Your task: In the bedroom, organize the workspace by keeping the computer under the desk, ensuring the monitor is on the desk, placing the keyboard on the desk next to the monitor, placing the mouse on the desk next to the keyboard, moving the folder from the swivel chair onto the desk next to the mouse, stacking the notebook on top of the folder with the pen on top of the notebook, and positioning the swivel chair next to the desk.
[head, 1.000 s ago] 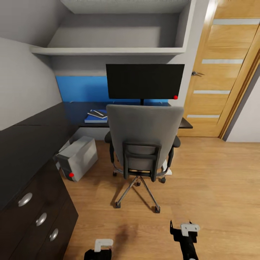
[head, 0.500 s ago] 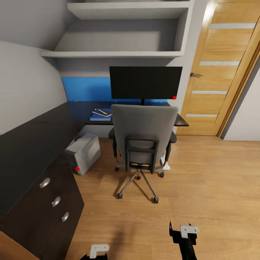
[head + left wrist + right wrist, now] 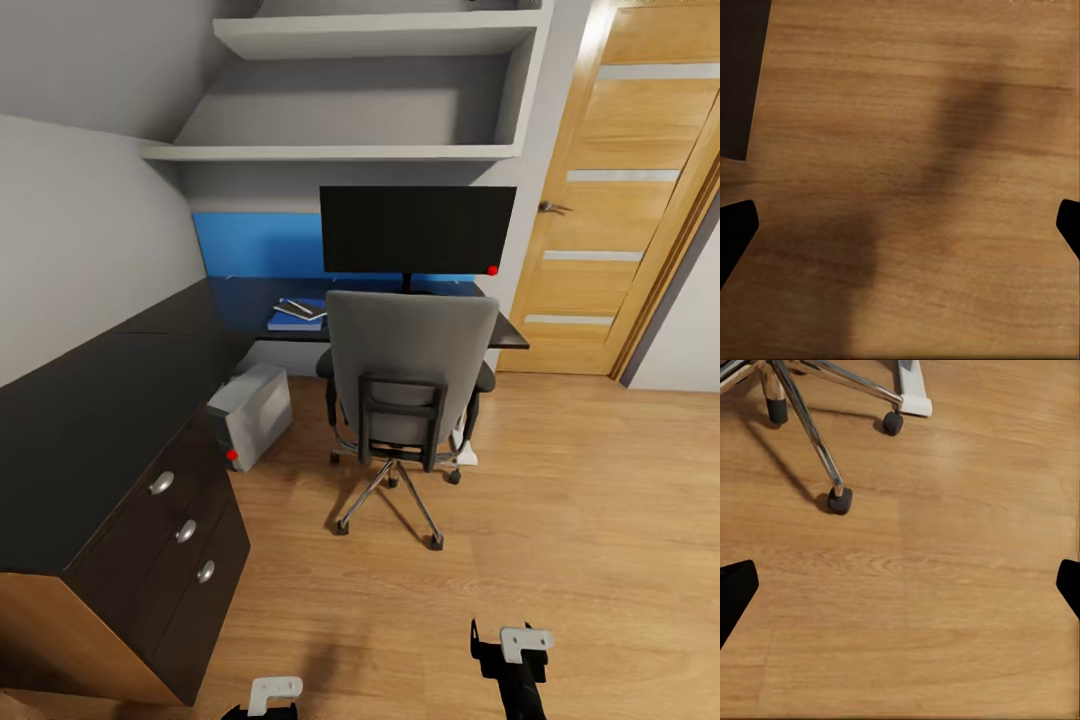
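Castors (image 3: 840, 500) under right wrist camera

No legible text, labels, brands or numbers anywhere in these views.

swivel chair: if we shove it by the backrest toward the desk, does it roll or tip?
Probably rolls: the swivel chair stands on castors on smooth wood floor. A high push on the tall back could tilt it; the seat may also turn instead of moving straight.
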Motion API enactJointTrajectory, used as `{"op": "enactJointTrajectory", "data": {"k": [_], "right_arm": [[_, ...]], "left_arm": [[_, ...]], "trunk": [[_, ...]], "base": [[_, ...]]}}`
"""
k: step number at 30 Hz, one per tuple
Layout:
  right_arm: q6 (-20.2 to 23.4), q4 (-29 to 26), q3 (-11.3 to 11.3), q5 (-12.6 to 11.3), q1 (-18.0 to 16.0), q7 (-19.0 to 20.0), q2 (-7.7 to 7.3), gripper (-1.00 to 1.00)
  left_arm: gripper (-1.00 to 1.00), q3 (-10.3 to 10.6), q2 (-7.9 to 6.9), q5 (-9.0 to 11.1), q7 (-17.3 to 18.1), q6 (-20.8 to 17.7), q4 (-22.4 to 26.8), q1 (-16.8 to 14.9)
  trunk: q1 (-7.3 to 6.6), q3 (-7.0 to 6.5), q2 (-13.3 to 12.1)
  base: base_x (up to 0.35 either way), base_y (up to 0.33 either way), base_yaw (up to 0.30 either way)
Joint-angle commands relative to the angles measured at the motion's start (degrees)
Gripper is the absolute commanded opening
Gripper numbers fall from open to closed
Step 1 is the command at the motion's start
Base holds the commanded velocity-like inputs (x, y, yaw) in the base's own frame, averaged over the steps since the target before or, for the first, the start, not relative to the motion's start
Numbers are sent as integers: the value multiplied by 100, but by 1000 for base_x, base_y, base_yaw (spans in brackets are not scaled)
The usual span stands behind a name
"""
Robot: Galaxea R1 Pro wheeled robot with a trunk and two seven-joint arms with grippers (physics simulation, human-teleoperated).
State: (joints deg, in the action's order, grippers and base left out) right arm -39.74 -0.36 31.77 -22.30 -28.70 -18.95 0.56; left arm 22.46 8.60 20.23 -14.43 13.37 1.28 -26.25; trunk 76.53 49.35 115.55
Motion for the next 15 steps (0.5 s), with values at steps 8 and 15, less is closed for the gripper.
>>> {"op": "enactJointTrajectory", "data": {"k": [8,15], "right_arm": [[-105,98,36,-26,51,-45,-42,100],[-981,151,32,-40,604,-52,-62,100]], "left_arm": [[100,48,-8,40,8,43,-4,5],[100,48,-85,41,2,154,-3,110]], "trunk": [[-177,-137,-320],[-331,-263,-601]], "base": [[-3,0,4],[0,0,0]]}}
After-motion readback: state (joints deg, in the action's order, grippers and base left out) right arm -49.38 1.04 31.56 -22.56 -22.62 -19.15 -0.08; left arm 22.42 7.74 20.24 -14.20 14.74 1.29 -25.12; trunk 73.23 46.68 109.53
